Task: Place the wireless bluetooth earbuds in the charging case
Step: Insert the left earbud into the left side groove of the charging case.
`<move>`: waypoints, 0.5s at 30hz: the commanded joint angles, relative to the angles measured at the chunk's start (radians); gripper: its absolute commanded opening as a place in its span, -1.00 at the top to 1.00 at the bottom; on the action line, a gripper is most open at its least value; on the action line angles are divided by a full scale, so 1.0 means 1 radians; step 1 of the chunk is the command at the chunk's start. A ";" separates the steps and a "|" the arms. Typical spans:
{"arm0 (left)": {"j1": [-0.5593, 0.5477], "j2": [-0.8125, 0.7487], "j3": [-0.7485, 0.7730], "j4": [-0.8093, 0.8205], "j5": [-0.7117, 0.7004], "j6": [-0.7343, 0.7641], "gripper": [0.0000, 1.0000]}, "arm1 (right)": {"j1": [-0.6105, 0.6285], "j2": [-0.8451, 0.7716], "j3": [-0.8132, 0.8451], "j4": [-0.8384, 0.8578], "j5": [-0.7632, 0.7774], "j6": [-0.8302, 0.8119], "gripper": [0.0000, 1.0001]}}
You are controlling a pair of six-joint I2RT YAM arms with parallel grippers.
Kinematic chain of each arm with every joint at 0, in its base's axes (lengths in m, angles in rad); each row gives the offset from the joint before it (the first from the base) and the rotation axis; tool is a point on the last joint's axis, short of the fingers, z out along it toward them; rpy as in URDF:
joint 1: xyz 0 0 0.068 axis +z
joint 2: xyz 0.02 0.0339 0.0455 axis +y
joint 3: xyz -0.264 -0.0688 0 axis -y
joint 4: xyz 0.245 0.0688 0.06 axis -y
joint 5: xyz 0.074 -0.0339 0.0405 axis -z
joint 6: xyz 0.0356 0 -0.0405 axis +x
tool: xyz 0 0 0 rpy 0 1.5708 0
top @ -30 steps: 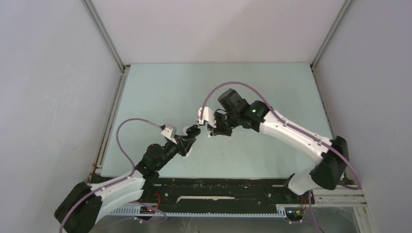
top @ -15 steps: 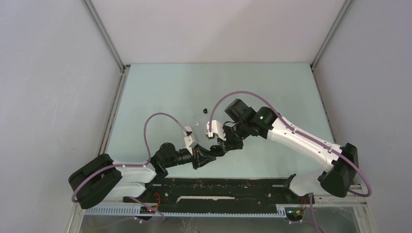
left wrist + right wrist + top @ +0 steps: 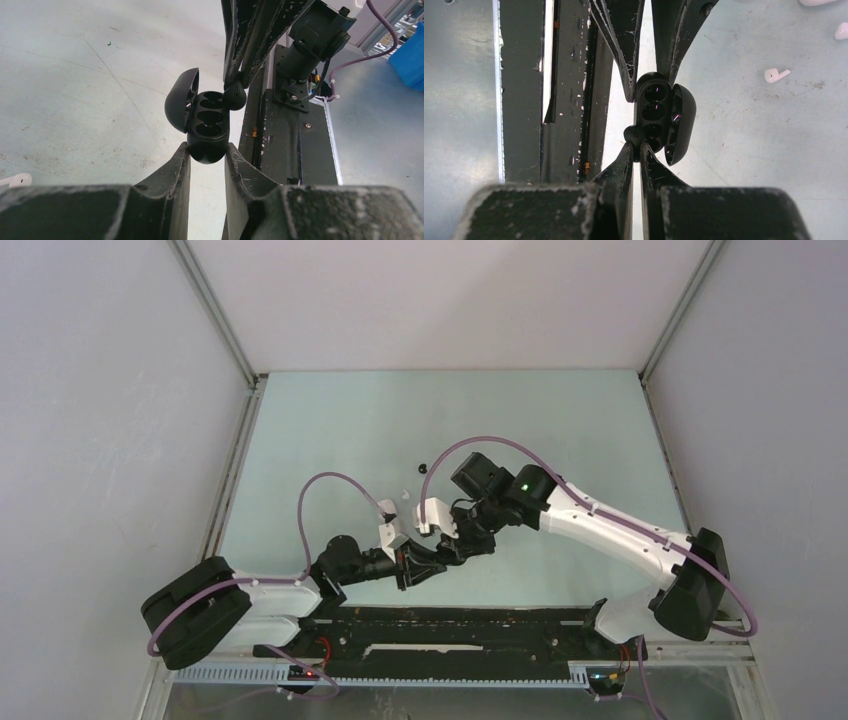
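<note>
While plain pale walls are boxing in a pale green table, a black rail is running along the table's near edge, on the near side of the open black case. On the far side of the case, well apart from it, a loose black bud and a white bud are lying on the table.

The left arm is stretching low and rightward to the case. The right arm is arching over from the right and dipping down to it. The left gripper is clamping the case's body between its fingers, with the lid swung open to one side. The right gripper is pinching a black earbud tightly. It is holding this earbud against the case's rim, beside an end socket and not seated in it.
</note>
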 commanded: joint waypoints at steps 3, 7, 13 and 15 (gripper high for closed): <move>-0.016 -0.020 0.008 0.058 0.028 0.040 0.99 | 0.010 0.021 0.003 0.029 0.044 0.014 0.96; -0.017 -0.024 0.007 0.059 0.029 0.042 0.99 | 0.010 0.018 0.003 0.036 0.053 0.018 0.96; -0.017 -0.032 0.001 0.059 0.022 0.044 1.00 | -0.010 -0.018 0.003 0.040 0.018 0.033 0.96; -0.017 -0.036 -0.001 0.062 0.021 0.045 1.00 | -0.025 -0.034 0.003 0.038 -0.004 0.038 0.96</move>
